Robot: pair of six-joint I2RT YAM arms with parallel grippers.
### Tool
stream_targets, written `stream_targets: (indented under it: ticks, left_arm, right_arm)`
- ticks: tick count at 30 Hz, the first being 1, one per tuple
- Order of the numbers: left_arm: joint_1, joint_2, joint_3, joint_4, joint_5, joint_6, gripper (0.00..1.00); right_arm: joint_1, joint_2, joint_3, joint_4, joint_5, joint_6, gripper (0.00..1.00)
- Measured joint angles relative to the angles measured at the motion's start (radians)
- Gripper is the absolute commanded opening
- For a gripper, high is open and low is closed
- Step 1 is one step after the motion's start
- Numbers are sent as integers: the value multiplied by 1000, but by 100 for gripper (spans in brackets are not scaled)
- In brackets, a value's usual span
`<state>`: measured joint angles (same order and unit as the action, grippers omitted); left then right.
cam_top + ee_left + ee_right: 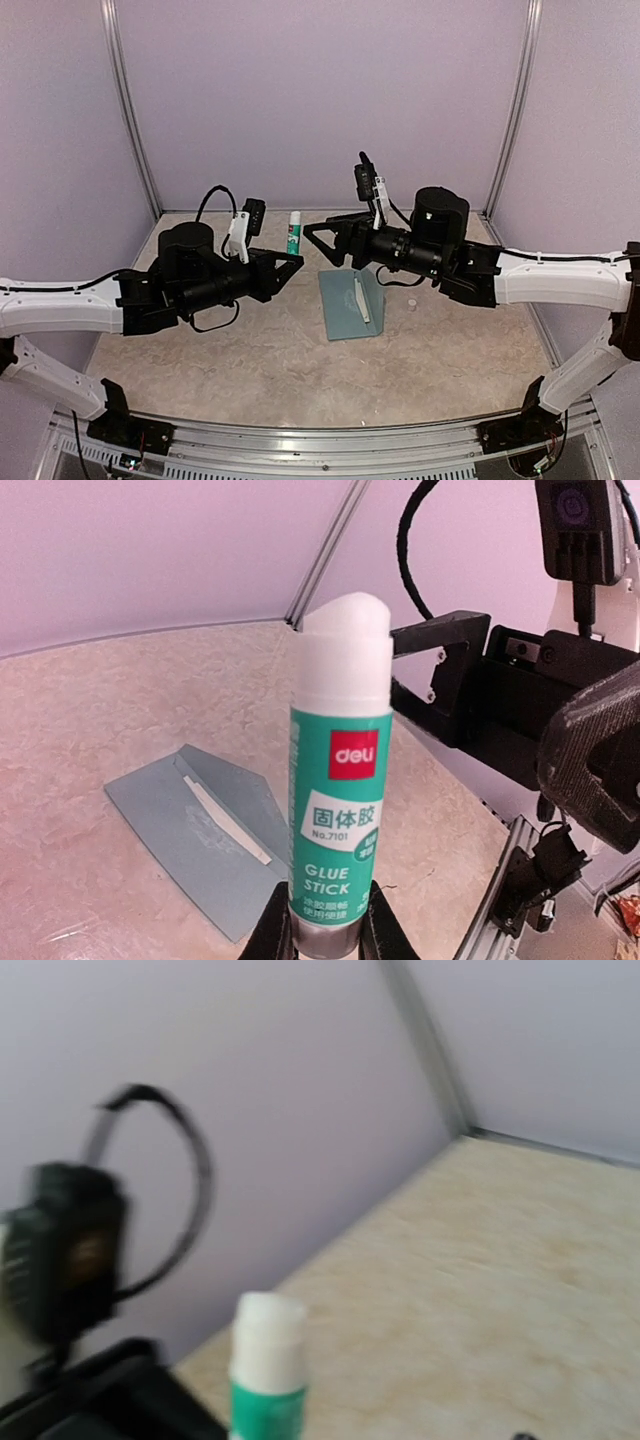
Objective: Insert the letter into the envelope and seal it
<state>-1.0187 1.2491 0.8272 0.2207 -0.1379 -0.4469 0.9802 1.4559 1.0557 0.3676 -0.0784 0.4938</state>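
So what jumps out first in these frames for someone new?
The uncapped green-and-white glue stick fills the left wrist view, gripped upright by its base in the left claw. The flat teal-blue paper envelope lies in the middle of the mottled beige table, and the right claw sits close to the stick, facing it.

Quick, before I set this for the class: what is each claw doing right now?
Left claw: closed on the base of the uncapped glue stick, holding it upright.
Right claw: open wide and empty, close beside the glue stick.
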Motion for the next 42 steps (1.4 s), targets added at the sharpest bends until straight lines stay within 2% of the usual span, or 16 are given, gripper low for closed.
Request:
stream_targets:
  ticks: [6, 12, 17, 25, 32, 42]
  left_arm:
    - [30, -45, -44, 95, 175, -21, 0]
    - [31, -69, -66, 155, 282, -21, 0]
    - [31, -70, -66, 171, 333, -21, 0]
    - [31, -70, -66, 183, 380, -20, 0]
    - [31, -70, -68, 185, 446, -17, 0]
    - [31, -70, -68, 190, 516, -15, 0]
  right_arm:
    - [-16, -18, -80, 135, -216, 3, 65]
    - [-22, -12, -85, 192, -311, 20, 52]
    - [-23, 10, -75, 217, -376, 23, 45]
    - [-23, 44, -53, 235, -462, 29, 43]
    - [-46, 50, -52, 309, -530, 82, 37]
    - [-69, 70, -36, 415, -665, 158, 19]
